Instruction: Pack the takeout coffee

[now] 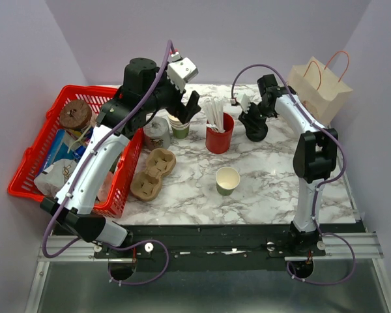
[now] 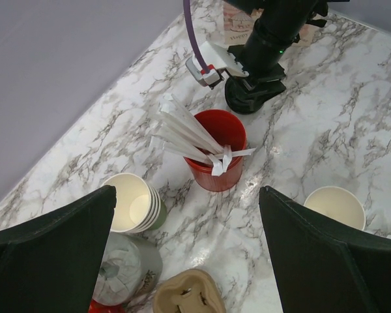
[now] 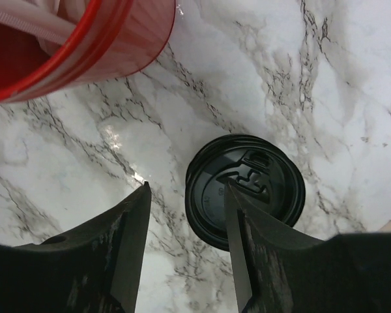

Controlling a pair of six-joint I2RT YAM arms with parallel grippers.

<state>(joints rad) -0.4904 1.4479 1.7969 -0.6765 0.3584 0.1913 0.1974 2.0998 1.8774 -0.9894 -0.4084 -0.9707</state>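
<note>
You were early in the job: the takeout coffee cup (image 1: 227, 180) stood open and lidless on the desk (image 1: 274, 189), at 6 o'clock from the red cup (image 1: 219, 135), so nothing was capped or packed yet. The black lid (image 3: 260, 189) lay flat on the marble at 3 o'clock from that red cup, well apart from the cup it belongs on. Your right end effector (image 3: 187, 195) hung low over the lid's rim with its fingers parted, 1 beside the rim with marble showing between and 1 over the lid, so it was released, not grasping. Your left end effector (image 2: 188, 195) was spread wide and held nothing, hovering above the stack of cups (image 2: 133, 205). By my reading, you had left to do: seize the lid, seat it on the cup, then carry the cup to the paper bag (image 1: 319, 91) at 1 o'clock. Counted: 1 lone cup, 1 stack of cups, 1 red cup holding a bundle of straws (image 2: 189, 130), 1 lid showing (more beneath, I cannot tell), 1 cardboard carrier (image 1: 153, 173), 1 bag, 1 red basket (image 1: 91, 91) at 9 o'clock.
</note>
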